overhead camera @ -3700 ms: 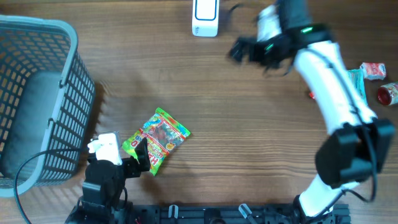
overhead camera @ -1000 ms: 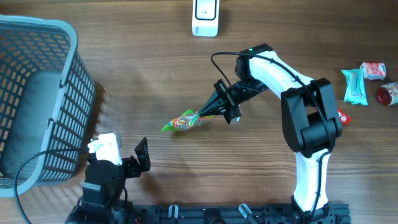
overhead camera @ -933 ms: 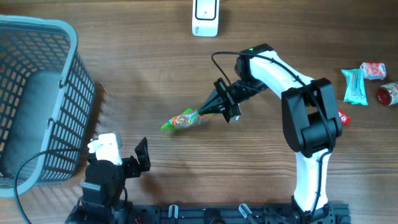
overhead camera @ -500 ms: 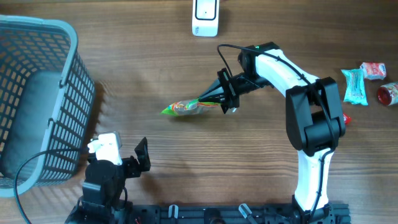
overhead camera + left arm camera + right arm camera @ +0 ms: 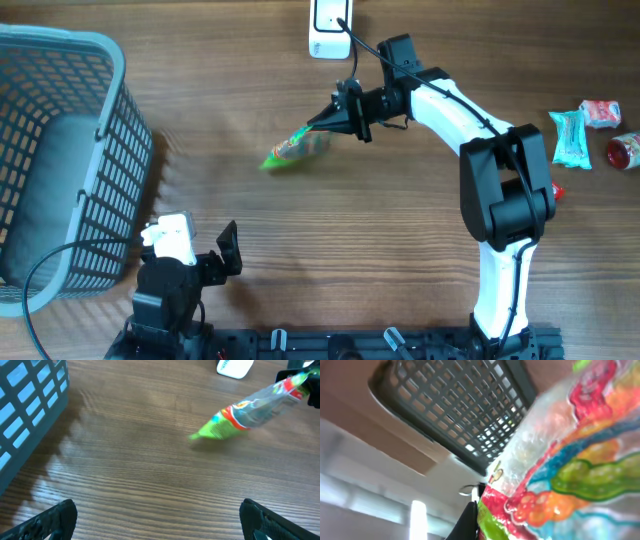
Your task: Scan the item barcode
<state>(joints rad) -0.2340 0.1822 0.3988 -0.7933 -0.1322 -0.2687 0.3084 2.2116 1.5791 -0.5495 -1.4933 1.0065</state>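
The item, a green and red candy bag [image 5: 297,147], hangs tilted above the table with my right gripper [image 5: 335,118] shut on its upper end. It sits a little in front and to the left of the white scanner [image 5: 330,17] at the table's back edge. The right wrist view shows the bag [image 5: 560,460] filling the right part of the frame, pinched beside a dark finger [image 5: 467,520]; no barcode shows there. My left gripper [image 5: 225,252] stands open near the front edge, with nothing between its fingers [image 5: 55,517]. The left wrist view has the bag [image 5: 245,410] up ahead at the right, the scanner [image 5: 235,366] behind it.
A grey mesh basket [image 5: 60,160] stands at the left, its wall close to my left arm [image 5: 25,405]. At the far right lie a teal packet [image 5: 570,138], a red and white packet [image 5: 600,112], a red can [image 5: 624,151] and a small red item [image 5: 552,187].
The right arm has carried the bag from the table's middle toward the back, closer to the scanner. The left arm has not moved.
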